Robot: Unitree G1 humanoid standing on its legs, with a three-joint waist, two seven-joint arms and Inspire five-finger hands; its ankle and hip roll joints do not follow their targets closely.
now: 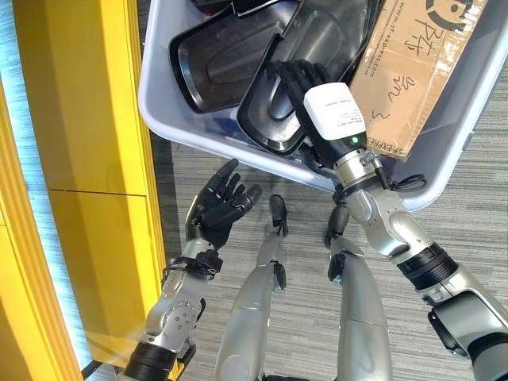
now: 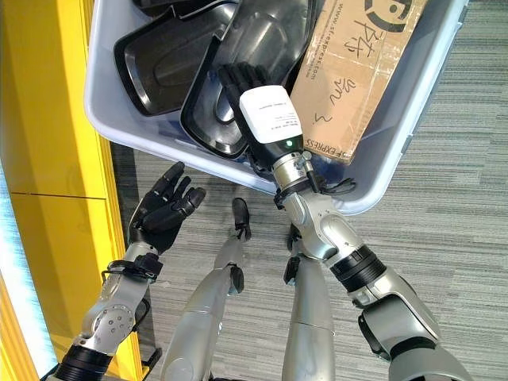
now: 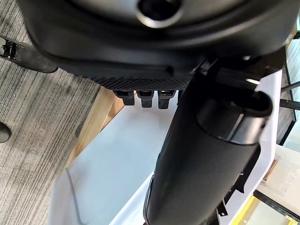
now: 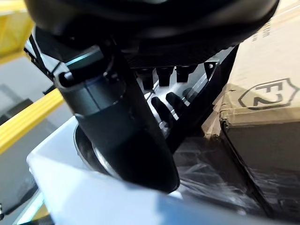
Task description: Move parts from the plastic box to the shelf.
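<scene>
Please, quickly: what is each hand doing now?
Left hand: open, holding nothing.
Right hand: on a black moulded plastic part; grip cannot be told.

1. One pale plastic box [image 1: 171,119].
2. At least three black moulded parts [image 1: 214,67] inside it; more may be hidden.
3. One cardboard carton [image 1: 417,59].
4. Two hands: left hand [image 1: 222,208], right hand [image 1: 305,79].

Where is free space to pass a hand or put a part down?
Bare grey carpet lies right of the pale plastic box, and between it and the yellow shelf, around the left hand. Inside is crowded: black moulded parts, brown cardboard carton, right hand.
</scene>
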